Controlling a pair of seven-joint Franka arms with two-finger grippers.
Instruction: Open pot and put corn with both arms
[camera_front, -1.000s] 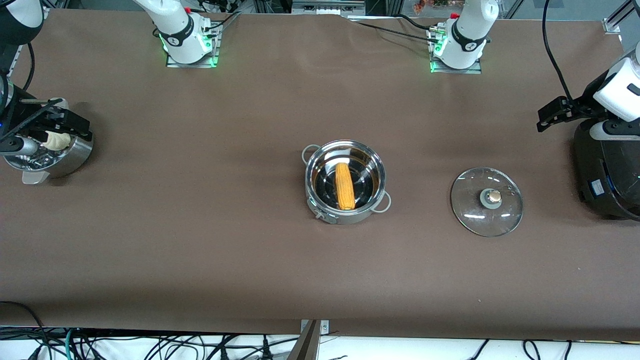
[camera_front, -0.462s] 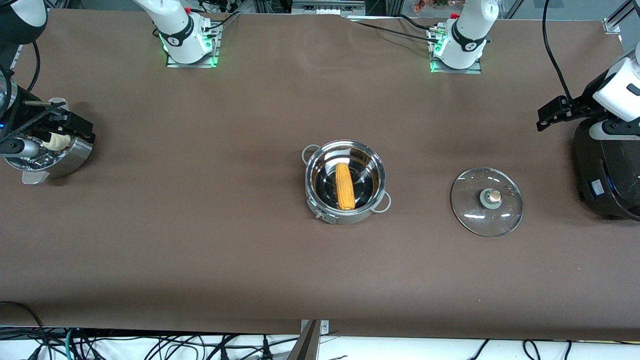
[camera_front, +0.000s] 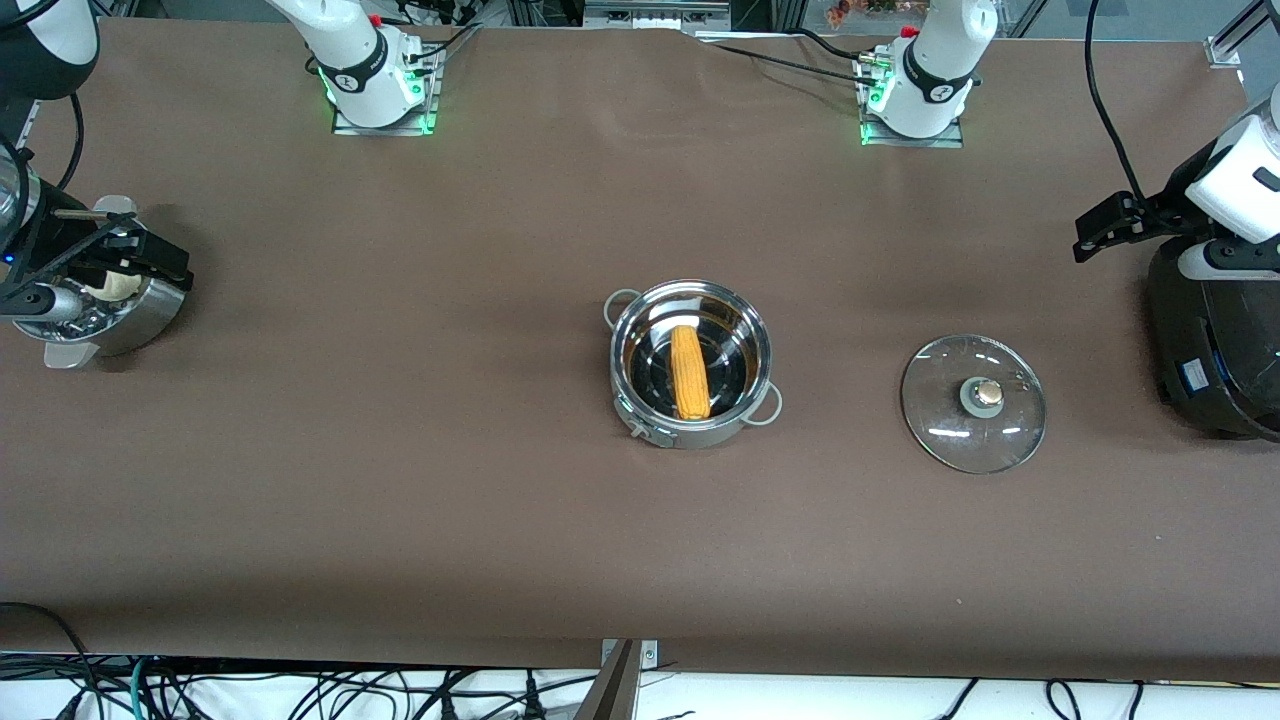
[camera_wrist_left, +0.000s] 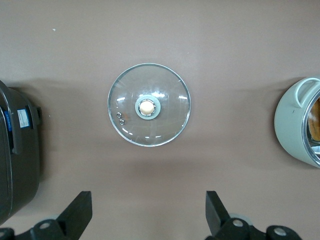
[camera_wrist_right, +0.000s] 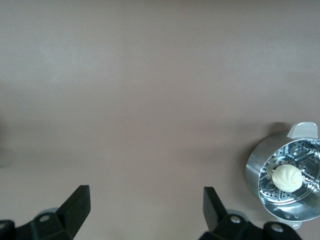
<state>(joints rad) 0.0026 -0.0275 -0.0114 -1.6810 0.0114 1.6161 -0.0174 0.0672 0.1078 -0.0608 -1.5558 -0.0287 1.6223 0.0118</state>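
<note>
The steel pot stands open in the middle of the table, and the yellow-orange corn lies inside it. Its glass lid with the tan knob lies flat on the table, toward the left arm's end. The lid and the pot's edge also show in the left wrist view. My left gripper is open and empty, up above the black cooker's edge; its fingertips show wide apart. My right gripper is open and empty over the steamer bowl, with its fingertips wide apart.
A large black round cooker stands at the left arm's end, also in the left wrist view. A perforated steel steamer bowl with a pale bun stands at the right arm's end; the right wrist view shows the bowl and bun.
My right gripper has shifted a little over the steamer bowl and covers more of the bun. The left arm, pot, corn and lid have not moved.
</note>
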